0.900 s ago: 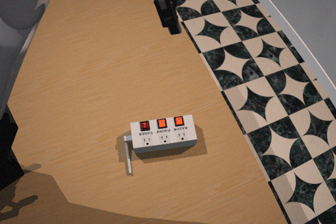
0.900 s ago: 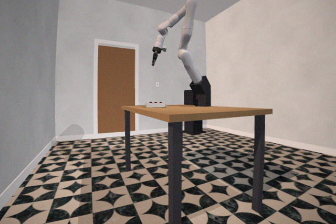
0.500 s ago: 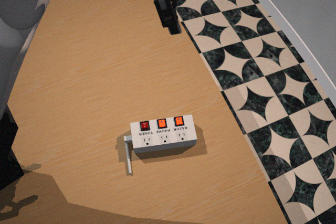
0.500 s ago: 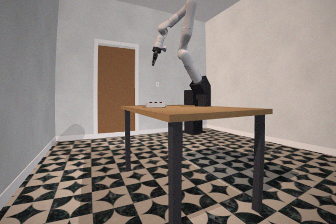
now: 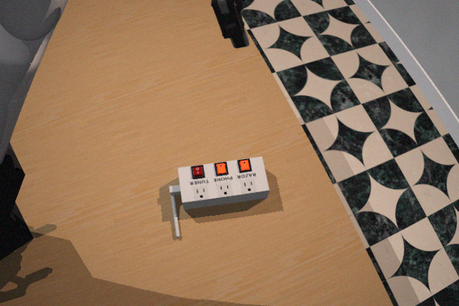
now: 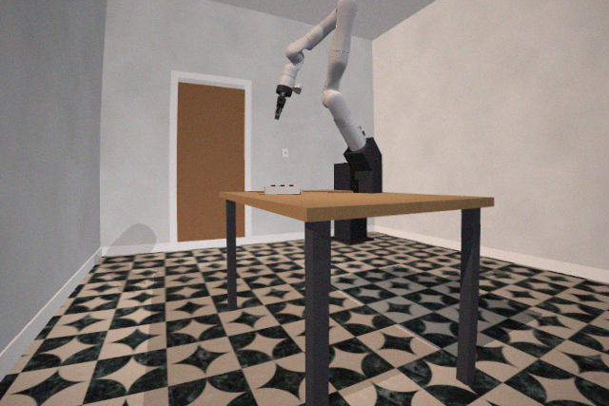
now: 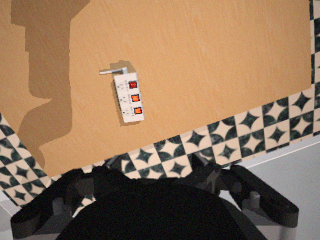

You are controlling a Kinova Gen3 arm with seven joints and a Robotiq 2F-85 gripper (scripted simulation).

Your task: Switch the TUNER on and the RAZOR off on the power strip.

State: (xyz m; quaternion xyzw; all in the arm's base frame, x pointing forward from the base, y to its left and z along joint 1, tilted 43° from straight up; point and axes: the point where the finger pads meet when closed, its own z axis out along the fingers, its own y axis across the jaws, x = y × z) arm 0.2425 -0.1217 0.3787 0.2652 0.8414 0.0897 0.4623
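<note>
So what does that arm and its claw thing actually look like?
The arm is smooth, rounded white tubes joined by bulging joints, rising from a blocky black pedestal. The gripper is black with grey inserts, two chunky jointed fingers. No cables or markings show.

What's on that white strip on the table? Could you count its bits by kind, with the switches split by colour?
On the power strip:
Dark red switches: 1, TUNER
Bright orange switches: 2, PHONE and RAZOR
Sockets: 3, for example
Cord stubs: 1
Total: 7
</note>
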